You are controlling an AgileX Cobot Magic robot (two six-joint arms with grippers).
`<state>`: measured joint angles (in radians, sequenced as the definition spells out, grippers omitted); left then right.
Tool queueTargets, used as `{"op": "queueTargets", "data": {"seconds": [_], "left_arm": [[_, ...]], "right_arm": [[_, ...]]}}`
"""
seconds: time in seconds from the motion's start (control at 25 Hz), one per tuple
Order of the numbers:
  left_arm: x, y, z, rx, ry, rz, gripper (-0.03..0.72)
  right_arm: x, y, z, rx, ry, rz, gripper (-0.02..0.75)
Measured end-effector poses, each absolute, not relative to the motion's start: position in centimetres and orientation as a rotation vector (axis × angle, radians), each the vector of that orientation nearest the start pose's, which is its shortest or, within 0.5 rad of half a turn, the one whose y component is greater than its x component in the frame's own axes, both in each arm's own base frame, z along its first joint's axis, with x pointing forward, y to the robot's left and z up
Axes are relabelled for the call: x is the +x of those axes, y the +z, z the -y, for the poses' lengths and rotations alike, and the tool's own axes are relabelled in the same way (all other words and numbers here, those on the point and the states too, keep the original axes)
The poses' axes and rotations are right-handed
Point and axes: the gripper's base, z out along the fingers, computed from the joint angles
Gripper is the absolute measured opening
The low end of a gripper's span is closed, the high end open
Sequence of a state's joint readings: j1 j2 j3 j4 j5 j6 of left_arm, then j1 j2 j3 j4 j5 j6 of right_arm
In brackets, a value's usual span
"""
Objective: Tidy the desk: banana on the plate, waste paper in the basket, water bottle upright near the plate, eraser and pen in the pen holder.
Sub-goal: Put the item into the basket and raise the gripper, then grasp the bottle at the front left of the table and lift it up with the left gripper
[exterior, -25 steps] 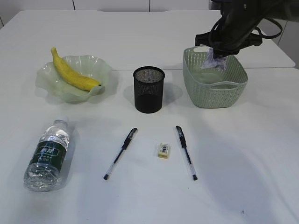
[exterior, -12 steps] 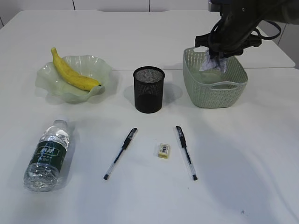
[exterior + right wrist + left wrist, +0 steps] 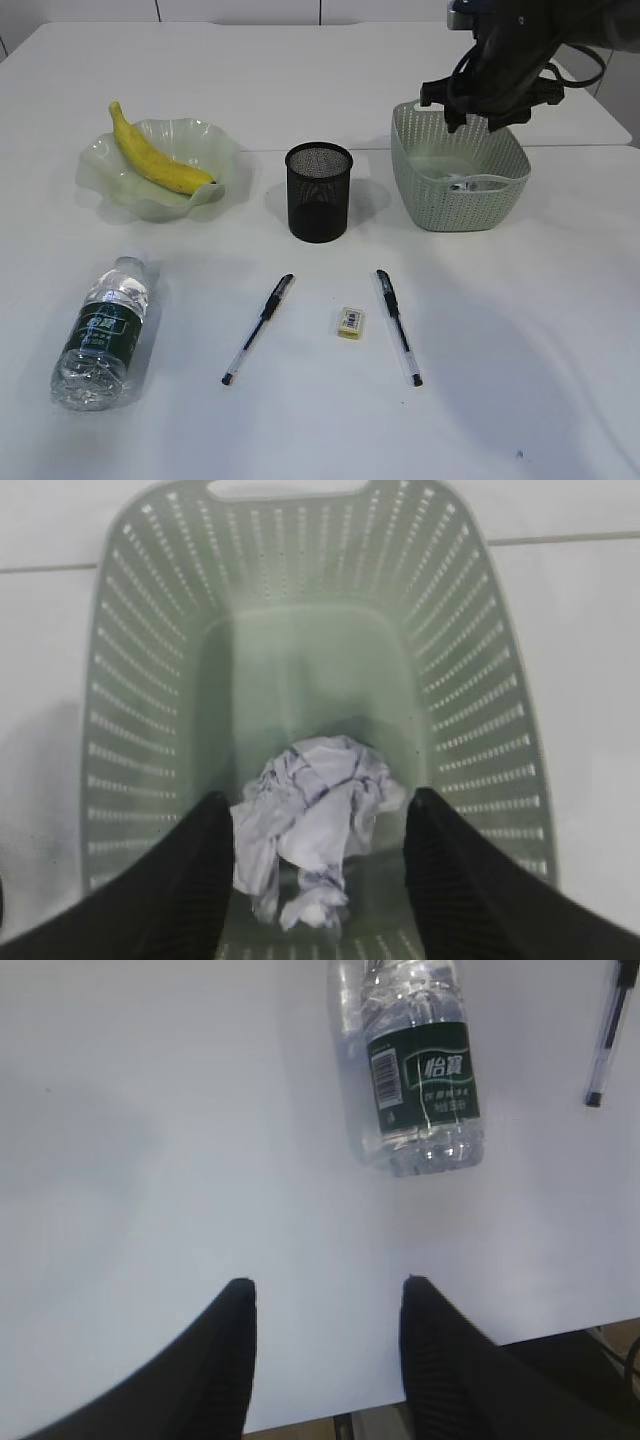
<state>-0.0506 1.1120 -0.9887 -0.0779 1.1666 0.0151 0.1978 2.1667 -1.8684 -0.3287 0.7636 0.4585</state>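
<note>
Now the right gripper (image 3: 318, 880) hangs wide above the basket (image 3: 430, 205) at two o'clock, so the waste paper (image 3: 310, 825) lies inside; the left gripper (image 3: 328, 1350) is half-wide, empty.

One banana (image 3: 160, 160), one plate (image 3: 215, 150), one bottle (image 3: 100, 335), two pens (image 3: 258, 328) (image 3: 398, 326), one eraser (image 3: 350, 322), one holder (image 3: 319, 192), one basket (image 3: 460, 205), one paper (image 3: 310, 820).

Wide bare table (image 3: 520, 340) right of the pens. Eraser (image 3: 350, 322) sits between both pens (image 3: 258, 328), with room for fingers. Holder (image 3: 319, 191) stands open-topped, clear gaps to plate (image 3: 120, 190) and basket (image 3: 430, 200). Bottle (image 3: 101, 333) lies alone.
</note>
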Motion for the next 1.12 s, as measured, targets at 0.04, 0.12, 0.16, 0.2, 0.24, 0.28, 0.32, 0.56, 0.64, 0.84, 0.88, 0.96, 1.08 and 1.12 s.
{"op": "queueTargets", "data": {"seconds": [0.04,0.12,0.16,0.2,0.24,0.28,0.32,0.56,0.64,0.84,0.88,0.96,1.08,1.12], "left_arm": [[19.3,32.1,1.6,0.069,-0.11,-2.774,0.331],[19.3,32.1,1.6,0.069,-0.111,-2.776,0.331],[19.3,32.1,1.6,0.069,-0.111,-2.776,0.331],[19.3,32.1,1.6,0.069,-0.111,-2.776,0.331],[19.3,32.1,1.6,0.069,-0.111,-2.776,0.331],[19.3,32.1,1.6,0.069,-0.111,-2.776,0.331],[19.3,32.1,1.6,0.069,-0.111,-2.776,0.331],[19.3,32.1,1.6,0.069,-0.111,-2.776,0.331],[19.3,32.2,1.6,0.068,-0.111,-2.77,0.331],[19.6,32.3,1.6,0.066,-0.11,-2.738,0.331],[19.7,32.3,1.6,0.065,-0.11,-2.731,0.331],[19.8,32.3,1.6,0.064,-0.11,-2.719,0.331],[19.8,32.4,1.6,0.063,-0.11,-2.707,0.331],[19.9,32.4,1.6,0.063,-0.11,-2.706,0.331]], "right_arm": [[48.5,23.1,-7.6,0.12,-0.121,-2.503,0.412],[48.1,23.3,-7.5,0.122,-0.133,-2.538,0.416],[47.8,23.6,-7.5,0.112,-0.131,-2.558,0.417],[47.5,23.9,-7.6,0.089,-0.127,-2.576,0.417],[47.0,24.4,-7.7,0.07,-0.108,-2.598,0.418],[46.5,25.0,-7.8,0.035,-0.088,-2.627,0.418],[45.9,25.5,-8.0,-0.002,-0.064,-2.66,0.418],[42.7,28.1,-8.3,-0.133,0.007,-2.834,0.418],[42.2,28.9,-8.2,-0.143,0.016,-2.831,0.418],[40.3,30.9,-8.0,-0.144,0.049,-2.807,0.415],[39.7,30.8,-7.9,-0.148,0.051,-2.82,0.414],[38.1,30.5,-7.6,-0.161,0.043,-2.854,0.414],[35.1,29.3,-7.1,-0.205,0.025,-2.926,0.411],[34.1,29.1,-6.9,-0.216,0.02,-2.942,0.41]]}}
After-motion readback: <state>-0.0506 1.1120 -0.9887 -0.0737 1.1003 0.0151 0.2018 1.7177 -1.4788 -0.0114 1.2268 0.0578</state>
